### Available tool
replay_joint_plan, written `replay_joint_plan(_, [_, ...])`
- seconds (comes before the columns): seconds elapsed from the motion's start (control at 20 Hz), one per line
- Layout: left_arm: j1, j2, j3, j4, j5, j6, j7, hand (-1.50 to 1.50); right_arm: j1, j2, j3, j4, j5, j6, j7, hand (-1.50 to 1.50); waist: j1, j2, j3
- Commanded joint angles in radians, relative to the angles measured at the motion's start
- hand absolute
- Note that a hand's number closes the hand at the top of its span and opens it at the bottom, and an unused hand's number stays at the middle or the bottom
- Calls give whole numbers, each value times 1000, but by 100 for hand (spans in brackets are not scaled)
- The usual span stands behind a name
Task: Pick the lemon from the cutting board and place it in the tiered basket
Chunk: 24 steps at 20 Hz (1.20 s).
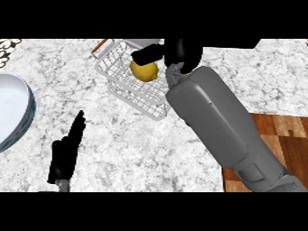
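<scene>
I have the right hand (177, 53) stretched over the white wire tiered basket (133, 88), its black fingers (148, 56) curled above the yellow oval lemon (143, 71), which sits just below them inside the basket; whether they still pinch it I cannot tell. The lemon's long axis runs roughly up-down in view, tilted slightly. My left hand (66, 151) rests open on the marble desk (116, 149), well clear of the wooden cutting board (293, 144).
</scene>
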<state>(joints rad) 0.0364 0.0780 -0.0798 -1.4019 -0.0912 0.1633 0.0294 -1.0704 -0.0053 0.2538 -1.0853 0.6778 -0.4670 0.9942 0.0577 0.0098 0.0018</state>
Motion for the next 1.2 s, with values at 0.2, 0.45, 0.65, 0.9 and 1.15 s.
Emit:
replay_joint_plan(0.2, [57,-2,1,-27,-9,19,-1,0,-2,5,-25,-10,-14,-352,-60,-150,-31,-9,-2])
replay_joint_plan(0.45, [72,23,58,6,33,2,-12,0,40,-53,-90,-112,206,-375,117,-150,-89,-27,-2])
replay_joint_plan(0.65, [89,10,48,4,19,18,-19,0,146,-86,-135,-281,311,-326,205,-150,-111,-31,-2])
replay_joint_plan(0.9, [131,16,65,-22,29,24,-17,0,372,-141,-184,-637,244,-174,211,-150,-148,-41,-1])
replay_joint_plan(1.15, [158,29,89,-31,34,32,-23,0,635,-238,-214,-957,129,-52,190,-150,-168,-42,0])
